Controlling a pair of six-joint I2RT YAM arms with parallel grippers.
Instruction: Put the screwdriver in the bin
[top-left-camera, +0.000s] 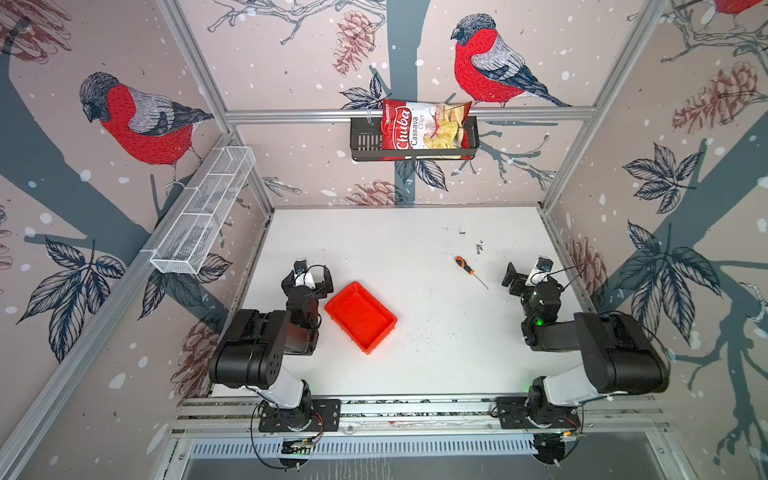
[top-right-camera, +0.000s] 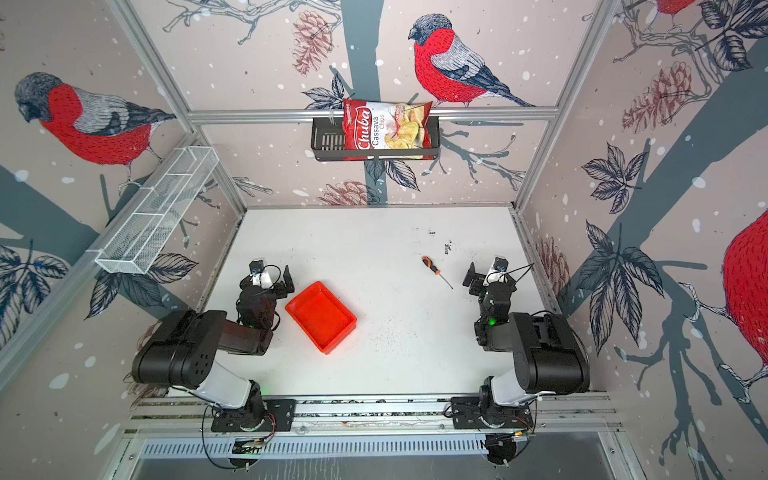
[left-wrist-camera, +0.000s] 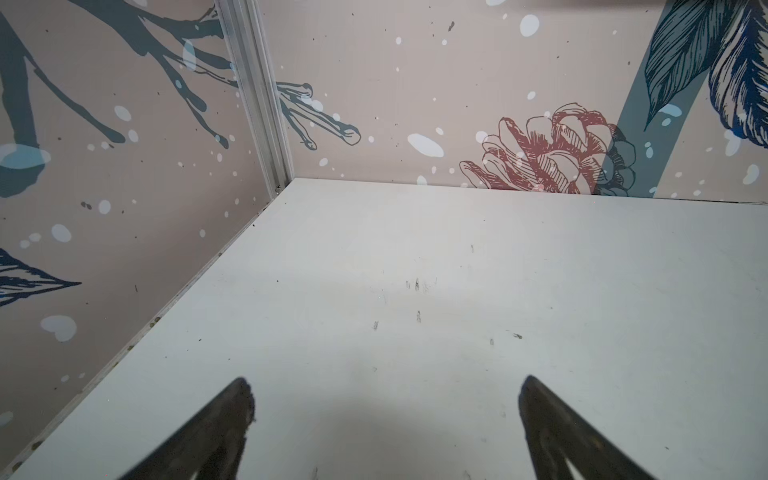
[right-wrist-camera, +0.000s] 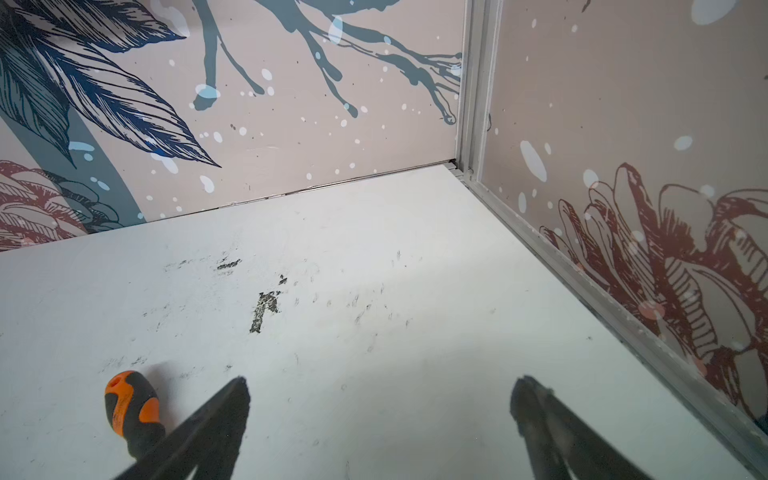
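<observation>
Left claw (left-wrist-camera: 386, 384) spread wide, gripping nothing, over worktop (top-left-camera: 415, 249). Bin (top-left-camera: 360, 316) just beside that arm. Screwdriver (top-left-camera: 471, 271) lies flat on worktop, apart from bin, near right claw (right-wrist-camera: 380, 382), likewise wide and unladen

You'll find the screwdriver (top-left-camera: 470, 271) lying flat on the table (top-left-camera: 374, 241), right of centre in both top views, its orange-and-black handle toward the back wall and its thin silver shaft slanting toward the front right. In the right wrist view you see only its handle (right-wrist-camera: 129, 406). Your bin (top-left-camera: 360, 316), a shallow red-orange rectangular tray with low walls, sits open side up left of centre, turned at an angle, well apart from the screwdriver.
</observation>
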